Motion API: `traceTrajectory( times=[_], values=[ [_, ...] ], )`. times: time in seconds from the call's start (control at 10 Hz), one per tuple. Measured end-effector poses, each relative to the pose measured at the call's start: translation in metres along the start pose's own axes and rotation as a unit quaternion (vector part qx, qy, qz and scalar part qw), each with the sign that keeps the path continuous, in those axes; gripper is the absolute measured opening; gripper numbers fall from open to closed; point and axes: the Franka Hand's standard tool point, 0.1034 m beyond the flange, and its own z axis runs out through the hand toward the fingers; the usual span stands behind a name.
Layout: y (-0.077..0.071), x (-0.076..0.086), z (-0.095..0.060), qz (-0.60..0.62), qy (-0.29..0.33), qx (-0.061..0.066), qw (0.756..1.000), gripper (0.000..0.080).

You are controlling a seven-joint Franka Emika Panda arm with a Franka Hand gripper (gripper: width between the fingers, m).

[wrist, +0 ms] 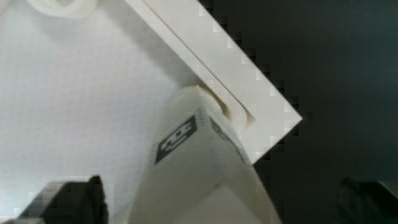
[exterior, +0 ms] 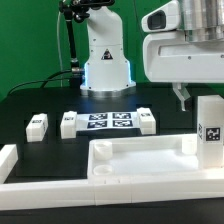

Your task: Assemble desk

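The white desk tabletop point(exterior: 140, 160) lies at the front, a tray with a raised rim. One square white leg with a tag point(exterior: 209, 128) stands upright at its corner on the exterior view's right. In the wrist view the leg point(wrist: 192, 150) sits in the corner socket of the tabletop point(wrist: 71, 110). My gripper point(exterior: 182, 98) hangs just above the leg, open. In the wrist view my gripper point(wrist: 217, 205) has its dark fingers point(wrist: 71, 200) wide apart on either side of the leg, not touching it. Three more legs point(exterior: 37, 125), point(exterior: 68, 124), point(exterior: 146, 122) lie behind the tabletop.
The marker board point(exterior: 108, 122) lies between the loose legs. Low white border bars run along the exterior view's left point(exterior: 8, 160) and the front edge point(exterior: 110, 198). The robot base point(exterior: 105, 60) stands at the back with a green backdrop.
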Motion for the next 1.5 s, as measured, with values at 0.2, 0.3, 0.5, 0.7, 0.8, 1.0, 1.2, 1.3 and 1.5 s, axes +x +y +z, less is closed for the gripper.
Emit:
traceTrajectory(
  times=[0.2, 0.3, 0.5, 0.7, 0.8, 1.0, 1.2, 1.3, 1.5],
  values=[
    [0.0028, 0.0016, 0.0051, -0.17, 0.002, -0.008, 0.985, 0.0649],
    [0.0027, 0.0026, 0.0065, -0.229, 0.005, -0.008, 0.973, 0.0649],
    [0.0035, 0.0036, 0.0077, -0.23, 0.011, -0.006, 0.973, 0.064],
    [0.0033, 0.0035, 0.0078, -0.206, 0.011, -0.006, 0.978, 0.0471],
    [0.0032, 0.0034, 0.0079, -0.173, 0.011, -0.005, 0.985, 0.0283],
    [0.0031, 0.0032, 0.008, -0.098, 0.012, -0.004, 0.995, 0.0288],
    [0.0024, 0.0031, 0.0078, 0.016, 0.012, -0.002, 1.0, 0.0288],
    [0.0025, 0.004, 0.0069, 0.07, 0.012, 0.0, 0.997, 0.0288],
    [0.0047, 0.0048, 0.0082, 0.165, 0.015, 0.008, 0.986, 0.0288]
  ],
)
